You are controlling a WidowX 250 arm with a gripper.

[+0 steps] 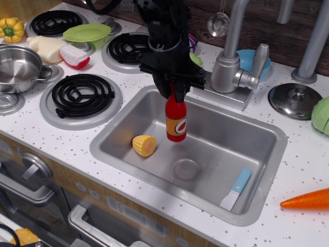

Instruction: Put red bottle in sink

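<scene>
One gripper (177,93) clamped on red bottle (176,120) by its cap, upright inside sink (267,136), beside corn piece (144,145).
</scene>
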